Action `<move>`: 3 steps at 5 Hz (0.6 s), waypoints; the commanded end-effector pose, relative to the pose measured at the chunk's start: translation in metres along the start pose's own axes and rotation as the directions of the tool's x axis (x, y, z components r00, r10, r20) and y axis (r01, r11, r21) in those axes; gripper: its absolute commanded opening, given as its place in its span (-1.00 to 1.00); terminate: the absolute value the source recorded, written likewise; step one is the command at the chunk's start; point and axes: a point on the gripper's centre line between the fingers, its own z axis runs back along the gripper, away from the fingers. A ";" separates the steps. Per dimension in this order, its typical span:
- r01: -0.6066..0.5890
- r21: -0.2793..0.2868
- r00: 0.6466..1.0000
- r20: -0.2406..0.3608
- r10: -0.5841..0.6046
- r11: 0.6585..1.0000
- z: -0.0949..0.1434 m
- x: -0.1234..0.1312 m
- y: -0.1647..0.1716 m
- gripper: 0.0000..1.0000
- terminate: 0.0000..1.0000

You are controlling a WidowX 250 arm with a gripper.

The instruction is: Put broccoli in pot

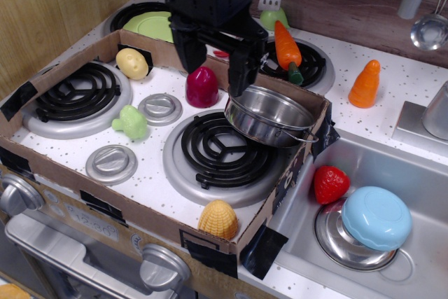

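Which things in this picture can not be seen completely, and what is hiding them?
All in the single camera view:
- Lime-green plate: its right part is behind the gripper.
- Dark red toy: its top is partly covered by the gripper.
- Steel bowl in the sink: mostly hidden under the light-blue dome.
- Pot: its inside bottom is only partly visible from this angle.
- Ladle: cut off by the right edge.
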 end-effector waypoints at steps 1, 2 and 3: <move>-0.057 0.034 0.998 0.004 0.057 0.998 -0.010 -0.006 0.027 1.00 -1.00; -0.072 0.057 0.997 -0.003 0.072 0.996 -0.017 -0.009 0.032 1.00 -1.00; -0.102 0.092 0.995 -0.003 0.103 0.991 -0.025 -0.014 0.041 1.00 -1.00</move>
